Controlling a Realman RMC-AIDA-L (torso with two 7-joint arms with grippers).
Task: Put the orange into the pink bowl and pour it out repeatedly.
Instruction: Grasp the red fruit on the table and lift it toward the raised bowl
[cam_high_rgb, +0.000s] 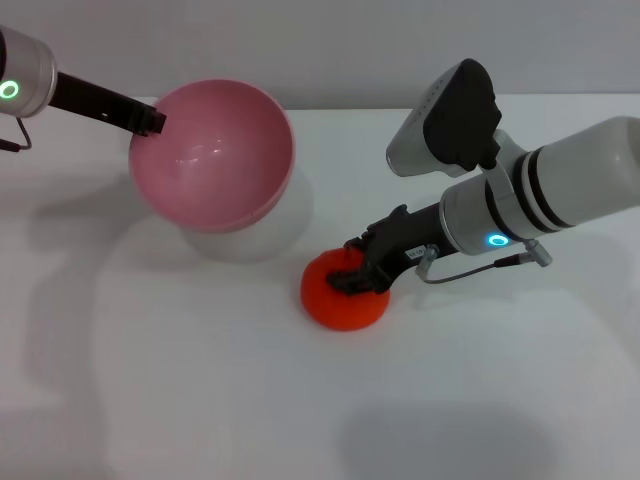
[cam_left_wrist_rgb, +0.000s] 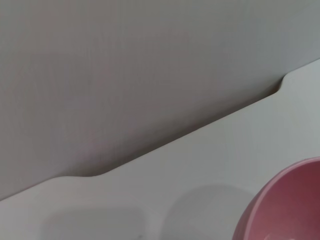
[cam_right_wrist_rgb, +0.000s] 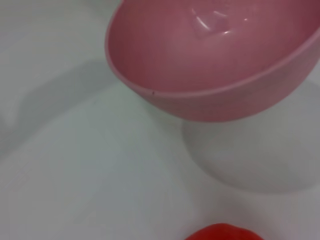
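white table (cam_high_rgb: 200, 400), orange (cam_high_rgb: 340, 300) beside pink bowl (cam_high_rgb: 215, 155)

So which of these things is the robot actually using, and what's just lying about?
In use:
- orange, on the table, right gripper closing on its top
- bowl, lifted and tilted, left gripper on its rim

Lying about:
- nothing; only the white table beneath

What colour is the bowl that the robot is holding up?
Glossy plain pink, inside and out; the pink bowl shows best in the head view.
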